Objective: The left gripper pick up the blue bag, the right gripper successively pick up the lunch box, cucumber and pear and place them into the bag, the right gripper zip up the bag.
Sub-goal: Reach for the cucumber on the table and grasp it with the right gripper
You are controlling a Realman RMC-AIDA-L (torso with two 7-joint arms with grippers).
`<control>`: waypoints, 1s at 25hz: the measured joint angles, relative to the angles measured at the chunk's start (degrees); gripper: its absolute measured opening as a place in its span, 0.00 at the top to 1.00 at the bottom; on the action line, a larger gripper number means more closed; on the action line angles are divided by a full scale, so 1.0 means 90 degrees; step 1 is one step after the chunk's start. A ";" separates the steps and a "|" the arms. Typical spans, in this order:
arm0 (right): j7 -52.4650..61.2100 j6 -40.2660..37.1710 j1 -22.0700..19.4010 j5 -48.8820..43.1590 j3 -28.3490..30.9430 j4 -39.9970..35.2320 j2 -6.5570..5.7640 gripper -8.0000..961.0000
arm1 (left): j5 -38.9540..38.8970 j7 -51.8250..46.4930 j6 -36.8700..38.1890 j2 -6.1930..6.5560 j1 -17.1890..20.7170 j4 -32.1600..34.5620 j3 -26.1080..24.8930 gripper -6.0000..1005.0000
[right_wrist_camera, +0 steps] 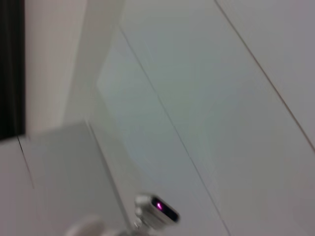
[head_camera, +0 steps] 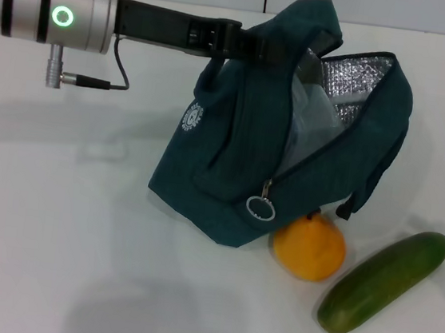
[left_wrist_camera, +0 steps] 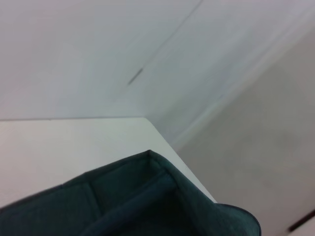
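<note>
The blue bag (head_camera: 288,158) stands tilted on the white table, its top open and its silver lining showing. My left gripper (head_camera: 248,45) reaches in from the left and is shut on the bag's top handle, holding it up. The bag's fabric also fills the lower part of the left wrist view (left_wrist_camera: 147,201). A pale translucent lunch box (head_camera: 312,120) lies inside the bag. The orange-yellow pear (head_camera: 310,247) sits on the table against the bag's front corner. The green cucumber (head_camera: 385,280) lies to the right of the pear. My right gripper is out of view.
The zip's metal ring pull (head_camera: 260,208) hangs at the bag's front end. The white table (head_camera: 55,220) stretches left and in front of the bag. The right wrist view shows only wall panels and a small silver device with a pink light (right_wrist_camera: 157,209).
</note>
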 joint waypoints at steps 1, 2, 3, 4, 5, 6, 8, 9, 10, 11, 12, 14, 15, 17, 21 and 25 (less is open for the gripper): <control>-0.0013 0.0027 -0.0045 -0.0011 0.0000 -0.0235 -0.0011 0.67 | -0.0004 0.0028 -0.0040 0.0000 0.0008 -0.0001 0.0000 0.93; -0.0024 0.0071 -0.0077 -0.0048 -0.0003 -0.0499 -0.0018 0.67 | -0.0007 0.0058 -0.0085 -0.0001 0.0013 -0.0006 0.0000 0.93; -0.0035 0.0137 -0.0106 -0.0117 -0.0012 -0.0805 -0.0025 0.66 | -0.0007 0.0058 -0.0085 -0.0001 0.0013 -0.0006 0.0000 0.93; -0.0038 0.0210 -0.0103 -0.0206 -0.0026 -0.1094 -0.0032 0.65 | -0.0018 0.0105 -0.0163 -0.0008 0.0015 -0.0013 0.0002 0.93; -0.0033 0.0278 -0.0088 -0.0330 -0.0029 -0.1350 -0.0032 0.65 | -0.0027 0.0121 -0.0184 -0.0010 0.0014 -0.0014 0.0004 0.93; -0.0016 0.0354 -0.0046 -0.0479 -0.0032 -0.1636 -0.0036 0.64 | -0.0065 0.0169 -0.0213 -0.0018 0.0010 -0.0042 0.0009 0.93; 0.0108 0.0521 0.0106 -0.0880 -0.0036 -0.2174 -0.0067 0.62 | -0.0141 0.0218 -0.0251 -0.0019 -0.0010 -0.0152 0.0020 0.93; 0.0209 0.0596 0.0213 -0.1102 -0.0048 -0.2413 -0.0087 0.61 | -0.0172 0.0240 -0.0266 -0.0019 -0.0021 -0.0202 0.0024 0.93; 0.0289 0.0627 0.0285 -0.1241 -0.0075 -0.2556 -0.0100 0.61 | -0.0224 0.0288 -0.0301 -0.0016 -0.0037 -0.0289 0.0025 0.93; 0.0459 0.0690 0.0445 -0.1508 -0.0156 -0.2870 -0.0120 0.60 | -0.0244 0.0317 -0.0327 -0.0016 -0.0043 -0.0323 0.0029 0.93; 0.0631 0.0740 0.0586 -0.1753 -0.0295 -0.3147 -0.0134 0.59 | -0.0263 0.0359 -0.0368 -0.0015 -0.0050 -0.0362 0.0032 0.93; 0.0983 0.0879 0.0850 -0.2182 -0.0685 -0.3708 -0.0150 0.53 | -0.0265 0.0419 -0.0466 -0.0018 -0.0069 -0.0403 0.0036 0.93; 0.1178 0.0968 0.0956 -0.2397 -0.0928 -0.3953 -0.0155 0.49 | -0.0265 0.0454 -0.0518 -0.0019 -0.0077 -0.0424 0.0044 0.93; 0.1622 0.1157 0.1196 -0.2842 -0.1567 -0.4530 -0.0150 0.39 | -0.0270 0.0519 -0.0588 -0.0023 -0.0085 -0.0435 0.0048 0.93; 0.2449 0.1452 0.1660 -0.3741 -0.2874 -0.5387 -0.0056 0.26 | -0.0315 0.0548 -0.0628 -0.0027 -0.0088 -0.0438 0.0049 0.93; 0.2972 0.1456 0.2083 -0.4401 -0.3976 -0.5743 0.0131 0.18 | -0.0352 0.0562 -0.0654 -0.0026 -0.0055 -0.0440 0.0030 0.93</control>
